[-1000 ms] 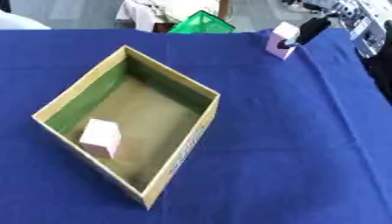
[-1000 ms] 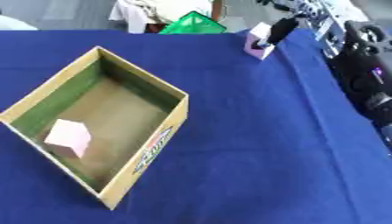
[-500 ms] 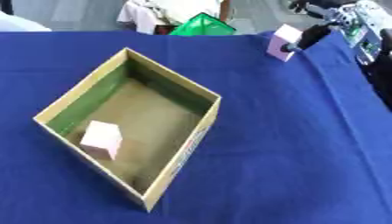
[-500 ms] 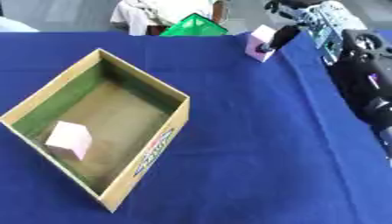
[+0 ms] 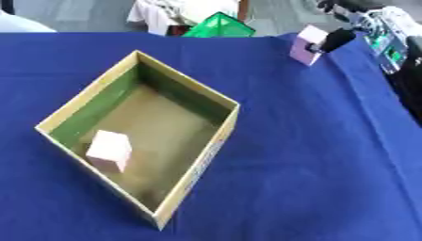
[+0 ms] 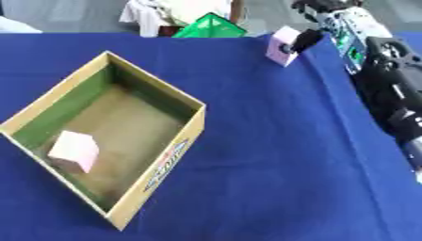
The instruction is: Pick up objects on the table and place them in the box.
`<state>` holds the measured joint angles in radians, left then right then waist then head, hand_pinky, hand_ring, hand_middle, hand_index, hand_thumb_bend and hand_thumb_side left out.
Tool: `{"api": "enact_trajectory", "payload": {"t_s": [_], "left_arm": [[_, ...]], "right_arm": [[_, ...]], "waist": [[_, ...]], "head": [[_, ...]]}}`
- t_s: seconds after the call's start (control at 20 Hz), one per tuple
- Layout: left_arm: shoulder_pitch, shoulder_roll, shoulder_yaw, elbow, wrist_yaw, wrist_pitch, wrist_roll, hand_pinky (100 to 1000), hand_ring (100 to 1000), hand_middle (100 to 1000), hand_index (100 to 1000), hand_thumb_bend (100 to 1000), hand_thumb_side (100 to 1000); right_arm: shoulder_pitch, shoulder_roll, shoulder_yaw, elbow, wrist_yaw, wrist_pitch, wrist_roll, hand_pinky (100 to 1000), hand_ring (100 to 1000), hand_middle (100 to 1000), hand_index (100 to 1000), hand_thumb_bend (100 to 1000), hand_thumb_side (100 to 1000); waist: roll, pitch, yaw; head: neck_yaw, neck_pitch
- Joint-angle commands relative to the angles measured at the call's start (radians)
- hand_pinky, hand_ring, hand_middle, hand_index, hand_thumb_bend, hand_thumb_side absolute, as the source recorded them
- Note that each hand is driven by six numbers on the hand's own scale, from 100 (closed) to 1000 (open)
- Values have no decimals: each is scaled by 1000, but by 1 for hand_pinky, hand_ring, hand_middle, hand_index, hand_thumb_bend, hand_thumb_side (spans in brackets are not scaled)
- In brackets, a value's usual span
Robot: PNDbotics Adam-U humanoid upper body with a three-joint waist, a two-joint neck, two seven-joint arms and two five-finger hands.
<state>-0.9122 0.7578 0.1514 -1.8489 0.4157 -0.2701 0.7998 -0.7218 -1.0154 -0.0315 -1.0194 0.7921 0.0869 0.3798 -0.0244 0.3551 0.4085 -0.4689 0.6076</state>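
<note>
An open cardboard box (image 5: 186, 79) sits askew on the blue tablecloth (image 5: 313, 155), left of centre. A pale pink cube (image 5: 109, 149) lies inside it, in the near left corner. A second pink block (image 5: 307, 44) is at the far right of the table, tilted. My right hand (image 5: 375, 23) reaches in from the upper right corner; its dark thumb presses the block's right side. The left hand shows in no view.
A green pyramid-shaped object (image 5: 218, 26) stands at the table's far edge, with white cloth (image 5: 177, 12) behind it. My right arm (image 6: 392, 89) runs down the right edge of the right eye view. Bare blue cloth lies right of and in front of the box.
The right hand's thumb has settled slightly lower against the pink block. The block, the box and the cube inside it have not moved.
</note>
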Motion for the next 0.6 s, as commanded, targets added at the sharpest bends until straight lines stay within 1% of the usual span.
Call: {"api": "enact_trajectory", "payload": {"t_s": [0.05,0.25,0.35,0.45,0.5,0.55,0.6], "left_arm": [[-8,31,5,-2,-5,1,-2,814,774,687,888,663,849],[-7,29,5,0,-5,3,-3,815,774,684,883,658,852],[-6,29,4,1,-5,4,-3,815,774,683,881,657,853],[-6,27,3,1,-5,5,-5,815,774,683,879,656,853],[-6,27,2,2,-4,5,-5,815,773,682,877,656,854],[-6,27,2,2,-5,5,-6,815,773,682,877,656,854],[-5,27,2,2,-5,6,-6,816,774,682,875,655,855]], "right_arm": [[-12,-27,-20,17,-17,16,5,841,916,875,1000,399,407],[-7,-20,-23,40,-31,29,9,815,892,864,1000,359,413],[-6,-16,-23,46,-39,33,12,793,864,844,1000,319,413],[-6,-11,-23,53,-45,39,14,781,853,835,996,301,413],[-6,-9,-23,57,-47,42,12,768,837,809,977,264,404],[-6,-6,-24,61,-51,46,8,756,823,785,960,245,399],[-7,-3,-26,63,-56,49,2,733,797,741,924,210,385]], "waist": [[2,-15,4],[2,-5,9],[2,-3,9],[2,-1,9],[3,0,10],[3,0,11],[4,0,11]], "head": [[-5,-12],[-7,-13],[-8,-10],[-9,-10],[-9,-11],[-9,-11],[-9,-11]]}}
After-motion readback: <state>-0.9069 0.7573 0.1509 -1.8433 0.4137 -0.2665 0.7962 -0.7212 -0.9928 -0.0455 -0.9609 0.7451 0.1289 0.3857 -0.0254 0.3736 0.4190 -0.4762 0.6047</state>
